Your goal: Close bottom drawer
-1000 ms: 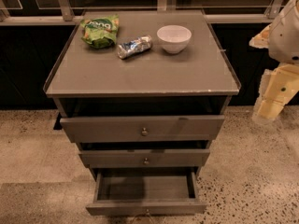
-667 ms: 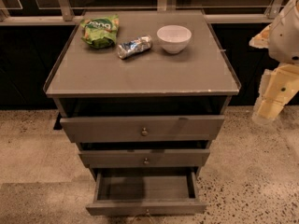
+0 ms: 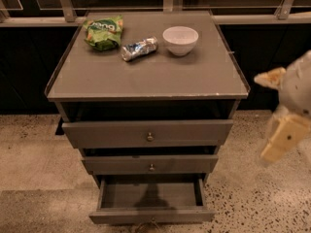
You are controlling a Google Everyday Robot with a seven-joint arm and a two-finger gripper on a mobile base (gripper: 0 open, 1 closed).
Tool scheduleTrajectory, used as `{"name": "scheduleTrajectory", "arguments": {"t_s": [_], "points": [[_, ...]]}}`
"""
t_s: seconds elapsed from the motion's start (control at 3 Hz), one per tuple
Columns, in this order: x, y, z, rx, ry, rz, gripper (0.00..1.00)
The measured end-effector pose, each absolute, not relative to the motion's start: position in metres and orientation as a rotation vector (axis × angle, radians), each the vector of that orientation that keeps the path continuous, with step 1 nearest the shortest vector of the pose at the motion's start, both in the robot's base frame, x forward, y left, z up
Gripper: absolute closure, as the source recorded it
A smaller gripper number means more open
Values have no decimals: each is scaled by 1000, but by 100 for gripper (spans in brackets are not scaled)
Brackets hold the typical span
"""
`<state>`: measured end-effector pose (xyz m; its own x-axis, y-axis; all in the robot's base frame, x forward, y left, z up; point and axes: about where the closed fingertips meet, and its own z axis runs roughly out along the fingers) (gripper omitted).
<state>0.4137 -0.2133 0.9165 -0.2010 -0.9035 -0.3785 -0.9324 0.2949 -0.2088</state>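
Note:
The bottom drawer [image 3: 150, 214] of the grey-brown cabinet is pulled far out, its inside empty and its front near the lower frame edge; its knob barely shows there. The middle drawer [image 3: 150, 164] and the top drawer [image 3: 148, 133] each stick out a little, with round brass knobs. My gripper [image 3: 283, 139] is at the right edge, beside the cabinet at about top-drawer height, well apart from the bottom drawer, and looks blurred.
On the cabinet top [image 3: 146, 76] lie a green snack bag [image 3: 103, 31], a silver can on its side and a white bowl [image 3: 180, 40]. A dark wall with metal rails runs behind. Speckled floor surrounds the cabinet.
The arm at the right has moved down and left a little. The drawers have not moved.

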Motion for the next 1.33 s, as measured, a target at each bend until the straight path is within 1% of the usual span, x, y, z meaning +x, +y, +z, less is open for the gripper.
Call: {"name": "scheduleTrajectory", "arguments": {"t_s": [0.33,0.67,1.0,1.33], "points": [[394,-208,843,-1489,2126,291,0],[387,-204,819,-1366,2140,355,0],[388,-202,821,-1377,2137,351,14],[388,-202,821,-1377,2137,351,37]]}}
